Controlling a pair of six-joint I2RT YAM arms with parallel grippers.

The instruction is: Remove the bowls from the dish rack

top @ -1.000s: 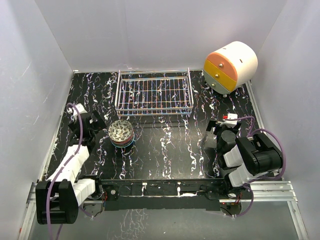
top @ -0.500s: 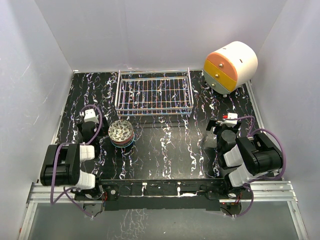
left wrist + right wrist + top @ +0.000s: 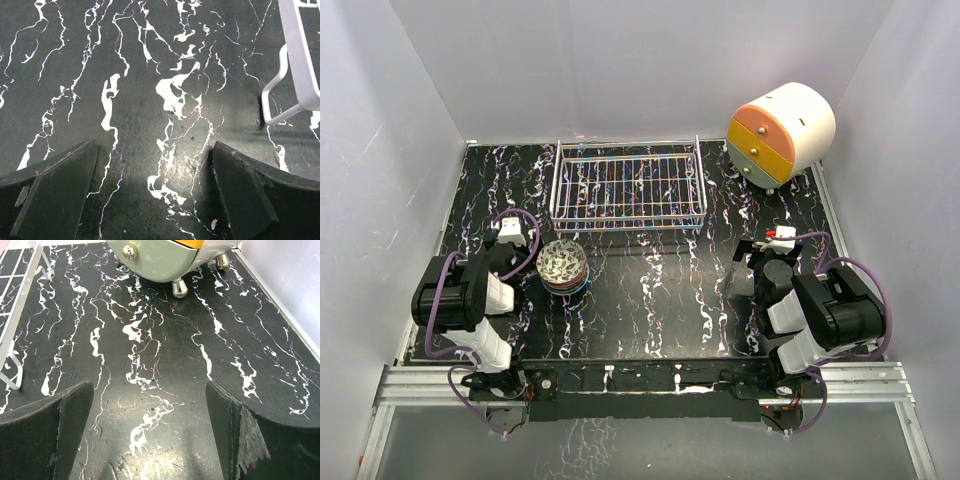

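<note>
Though bowls (image 3: 562, 265) sit stacked just beside it, left end effector (image 3: 155, 200) gapes — empty.

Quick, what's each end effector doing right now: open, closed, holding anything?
Left end effector: open, holding nothing.
Right end effector: open, holding nothing.

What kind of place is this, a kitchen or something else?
Probably a robot test booth, not a kitchen: plain white walls enclose a marbled table, a left arm and right arm are mounted at its edge, with a dish rack and stacked bowls on it.
</note>
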